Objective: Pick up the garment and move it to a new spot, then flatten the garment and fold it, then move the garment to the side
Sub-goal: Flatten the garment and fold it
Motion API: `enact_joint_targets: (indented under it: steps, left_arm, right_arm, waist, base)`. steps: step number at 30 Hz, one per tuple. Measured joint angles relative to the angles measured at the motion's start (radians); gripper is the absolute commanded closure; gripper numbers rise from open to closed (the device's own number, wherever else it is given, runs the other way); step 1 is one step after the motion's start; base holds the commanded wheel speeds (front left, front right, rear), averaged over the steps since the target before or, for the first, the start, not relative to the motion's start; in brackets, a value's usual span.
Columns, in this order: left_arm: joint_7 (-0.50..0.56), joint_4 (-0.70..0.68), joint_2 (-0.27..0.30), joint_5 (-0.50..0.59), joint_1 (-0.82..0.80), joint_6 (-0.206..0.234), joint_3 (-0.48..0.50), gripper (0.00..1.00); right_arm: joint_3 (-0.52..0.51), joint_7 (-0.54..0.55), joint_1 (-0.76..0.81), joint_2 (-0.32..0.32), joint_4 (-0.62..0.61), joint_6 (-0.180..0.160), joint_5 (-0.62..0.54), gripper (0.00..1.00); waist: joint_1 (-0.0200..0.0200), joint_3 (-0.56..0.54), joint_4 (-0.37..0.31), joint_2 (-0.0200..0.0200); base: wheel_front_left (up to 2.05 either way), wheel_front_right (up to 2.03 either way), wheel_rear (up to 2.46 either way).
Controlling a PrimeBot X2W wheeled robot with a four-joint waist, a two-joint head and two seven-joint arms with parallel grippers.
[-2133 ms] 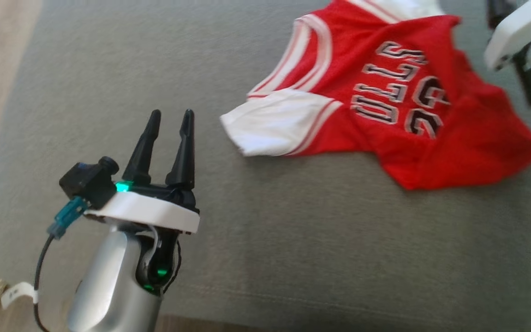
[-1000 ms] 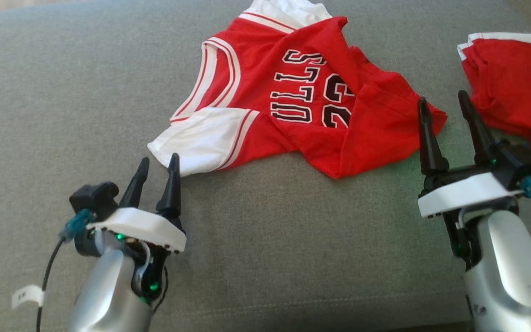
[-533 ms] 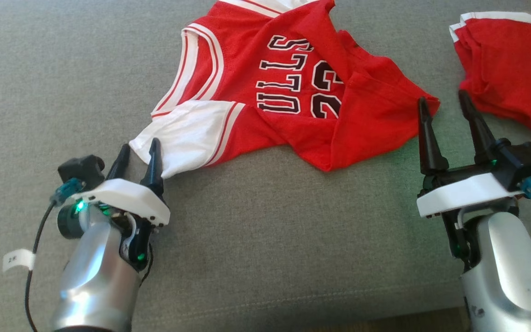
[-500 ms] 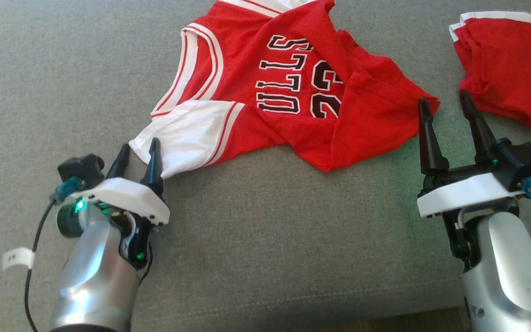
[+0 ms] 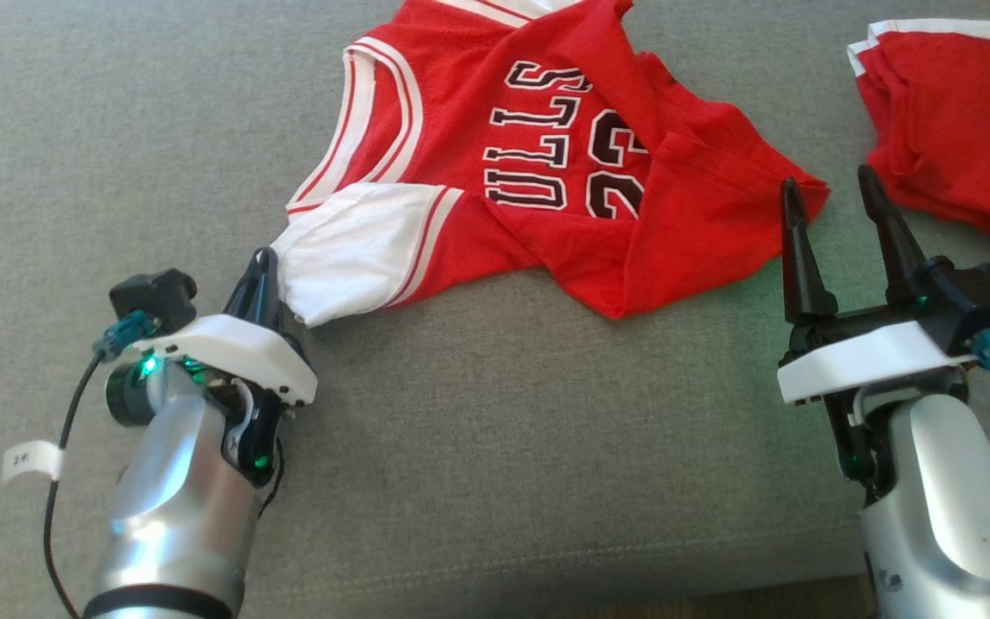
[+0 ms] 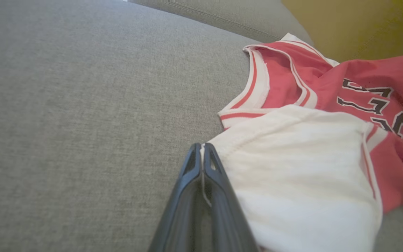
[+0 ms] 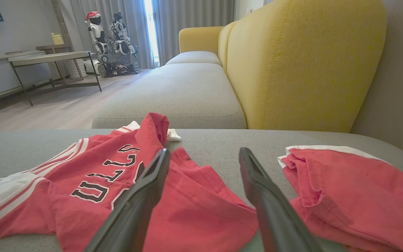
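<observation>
Nearest, the left forearm (image 5: pixel 177 507) and the right forearm (image 5: pixel 942 490) rise from the near edge of the grey sofa seat (image 5: pixel 504 447). The left pincer (image 5: pixel 261 260) has its two dark fingers pressed together on the near left edge of the white sleeve (image 5: pixel 357 258) of the jersey (image 5: pixel 701 223). It pinches the hem at the very tips, and the sleeve bunches toward the pinch. The right pincer (image 5: pixel 828 180) stands spread, fingers well apart and holding nothing. Its left fingertip is just at the near right corner of the jersey's red cloth; whether it touches cannot be told. The jersey lies crumpled on the seat, between the two pincers and reaching farther back. It is red with white striped trim, black lettering and numerals face up, and a flap is folded over its right part. At the far right, apart from it, lies a second red garment (image 5: pixel 950 137) with a white edge. Behind the seat stands a yellow backrest (image 7: pixel 303 63). Far off on the wood floor (image 7: pixel 47 112) is another robot (image 7: pixel 112 24), beside grey curtains (image 7: pixel 194 17).
</observation>
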Motion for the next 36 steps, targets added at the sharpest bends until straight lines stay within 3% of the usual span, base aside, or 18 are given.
enact_joint_targets:
  steps: [11, 16, 24, 36]
  left_arm:
    - [0.002, -0.237, -0.009, 0.034, 0.083, -0.008, 0.033, 1.0]
    - [0.002, -0.343, -0.01, 0.051, 0.13, -0.008, 0.031, 1.0]
    - [0.002, -0.389, -0.01, 0.026, 0.155, -0.009, -0.041, 1.0]
    - [0.002, -0.402, -0.01, 0.017, 0.155, -0.009, -0.072, 1.0]
  right_arm:
    - [0.048, 0.074, -0.029, -0.011, 0.06, 0.0, 0.0, 0.0]
    - [0.09, 0.127, -0.102, -0.053, 0.124, 0.0, 0.014, 0.0]
    - [0.173, 0.19, -0.205, -0.131, 0.272, 0.0, 0.055, 0.0]
    - [0.269, 0.191, -0.309, -0.164, 0.417, 0.0, 0.118, 0.0]
  waist:
    - [0.0001, -0.018, 0.056, 0.0]
    - [0.0001, -0.023, 0.089, 0.0]
    - [0.0001, -0.022, 0.126, 0.0]
    - [0.0001, -0.005, 0.143, 0.0]
  base:
    - [0.0, 0.0, 0.0]
    - [0.0, 0.0, 0.0]
    - [0.0, 0.0, 0.0]
    - [0.0, 0.0, 0.0]
